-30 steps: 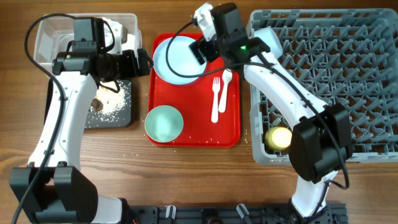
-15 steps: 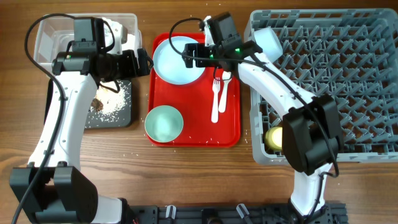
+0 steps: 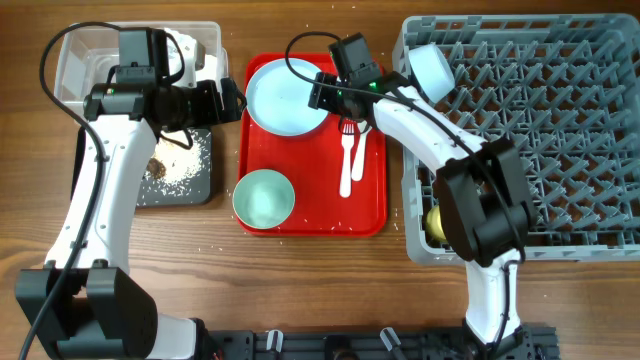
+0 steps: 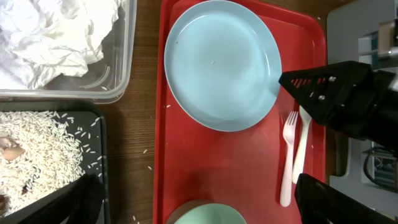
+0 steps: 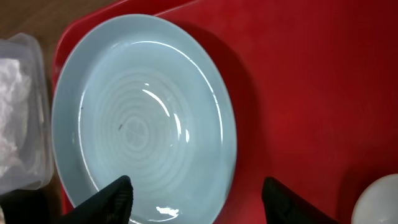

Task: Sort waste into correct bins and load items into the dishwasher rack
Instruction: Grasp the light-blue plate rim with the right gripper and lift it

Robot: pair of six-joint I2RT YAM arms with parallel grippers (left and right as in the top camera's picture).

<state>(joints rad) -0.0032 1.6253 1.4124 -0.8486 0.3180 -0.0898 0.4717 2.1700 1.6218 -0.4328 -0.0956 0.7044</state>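
Straddling plate (image 5: 143, 124) rim, right hand (image 5: 200, 200) spread wide, empty; left hand (image 4: 199, 202) also wide, empty.

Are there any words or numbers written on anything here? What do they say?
There is no writing to read in any view.
The pale blue plate, red tray, grey dishwasher rack, clear tub and black tray all show plain surfaces with no labels, brands or numbers.

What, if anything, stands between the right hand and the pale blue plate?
Nothing visible. The open right hand is at the rim of the plate, with a finger on either side. The fork and spoon lie beside it on the red tray, clear of the path.
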